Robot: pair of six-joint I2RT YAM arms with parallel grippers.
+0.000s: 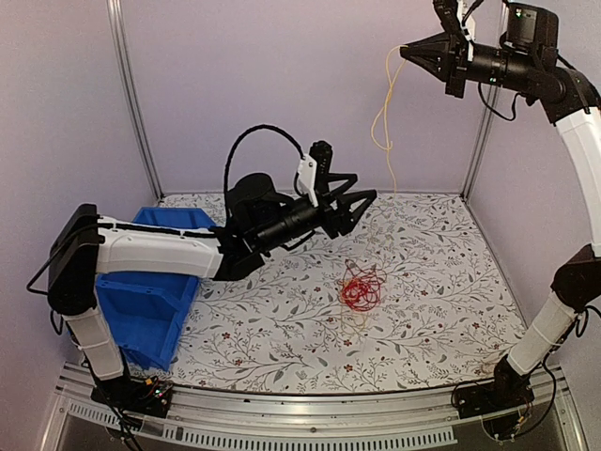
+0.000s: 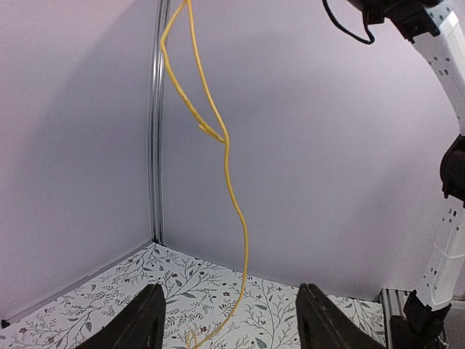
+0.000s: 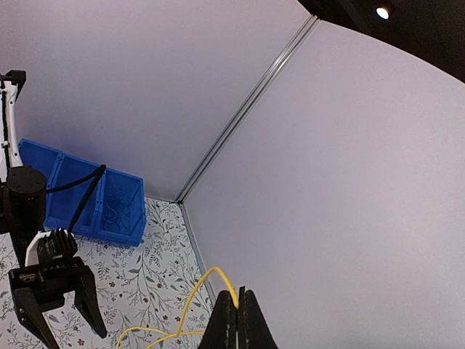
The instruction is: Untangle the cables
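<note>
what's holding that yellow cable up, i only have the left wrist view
Observer: The right gripper is shut on the yellow cable and holds it high near the back right corner.
Operator: ok and where's the rest of it
Observer: A red clump lies on the table, nearer the arm bases than the left gripper.
</note>
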